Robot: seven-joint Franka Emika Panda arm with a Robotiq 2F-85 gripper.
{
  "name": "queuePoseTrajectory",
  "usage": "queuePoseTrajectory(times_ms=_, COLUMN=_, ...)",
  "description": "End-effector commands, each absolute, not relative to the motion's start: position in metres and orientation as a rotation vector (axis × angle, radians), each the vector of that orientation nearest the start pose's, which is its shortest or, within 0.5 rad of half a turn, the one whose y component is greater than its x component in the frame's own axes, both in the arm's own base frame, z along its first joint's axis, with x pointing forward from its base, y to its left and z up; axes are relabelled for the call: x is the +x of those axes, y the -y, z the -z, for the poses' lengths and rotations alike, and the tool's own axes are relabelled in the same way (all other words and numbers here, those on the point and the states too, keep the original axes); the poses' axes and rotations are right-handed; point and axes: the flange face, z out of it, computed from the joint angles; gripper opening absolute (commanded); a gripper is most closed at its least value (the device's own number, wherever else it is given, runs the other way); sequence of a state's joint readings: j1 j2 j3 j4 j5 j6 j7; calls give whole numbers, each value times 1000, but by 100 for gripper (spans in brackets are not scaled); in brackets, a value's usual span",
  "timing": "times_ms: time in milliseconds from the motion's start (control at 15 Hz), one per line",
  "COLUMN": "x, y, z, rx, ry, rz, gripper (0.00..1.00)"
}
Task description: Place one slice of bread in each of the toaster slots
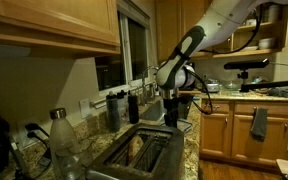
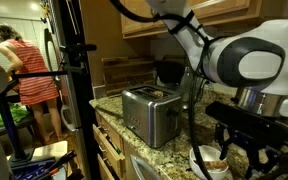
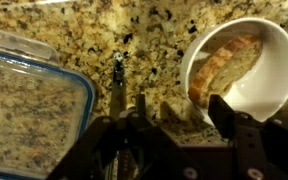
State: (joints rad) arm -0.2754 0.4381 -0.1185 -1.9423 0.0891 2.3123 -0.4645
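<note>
Wrist view: at the left, a clear container (image 3: 29,100) with a blue rim is seen lying on the speckled granite counter (image 3: 104,30). Low in the middle, the gripper (image 3: 179,115) is shown over the counter. Its dark fingers (image 3: 136,112) are held apart, only bare granite is seen between them, and nothing is gripped. The finger nearer the right edge is placed just at the rim of a white bowl (image 3: 274,85). A slice of bread (image 3: 224,65) is laid tilted inside the bowl.

In an exterior view, a clear bottle (image 1: 59,135) is seen at the left, upright on the counter. Just beside it, low in the middle, the toaster (image 1: 119,162) is shown from above. The toaster slots (image 1: 152,150) are seen as two dark parallel openings in its top. A pale brown piece (image 1: 136,148), probably bread, is lodged in the slot nearer the bottle; the other slot looks dark. Behind the toaster, the arm (image 1: 179,65) is bent down toward the counter.

In an exterior view, a person (image 2: 29,75) in a striped dress is seen at the far left, turned away. The toaster (image 2: 149,115) is set in the middle, on the counter's front edge. Well apart from it, low at the right, the bowl (image 2: 212,162) is found under the arm (image 2: 239,60).
</note>
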Motion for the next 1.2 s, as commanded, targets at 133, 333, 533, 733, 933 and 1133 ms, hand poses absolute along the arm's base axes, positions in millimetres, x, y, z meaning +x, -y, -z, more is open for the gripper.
queuePoseTrajectory(times_ms=133, x=576, y=232, z=-250, rx=-3091, ry=-17, rz=-73, gripper=93)
queuePoseTrajectory(times_ms=333, x=579, y=223, z=-250, rx=-3076, ry=-58, rz=-72, gripper=100)
queuePoseTrajectory(times_ms=533, x=580, y=210, z=-256, rx=-3082, ry=-105, rz=-54, gripper=100)
queuePoseTrajectory(times_ms=733, x=579, y=196, z=-264, rx=-3101, ry=-164, rz=-44, gripper=100)
queuePoseTrajectory(times_ms=933, x=580, y=183, z=-273, rx=-3125, ry=-240, rz=-38, gripper=100)
queuePoseTrajectory(times_ms=1133, x=580, y=176, z=-281, rx=-3152, ry=-330, rz=-45, gripper=100)
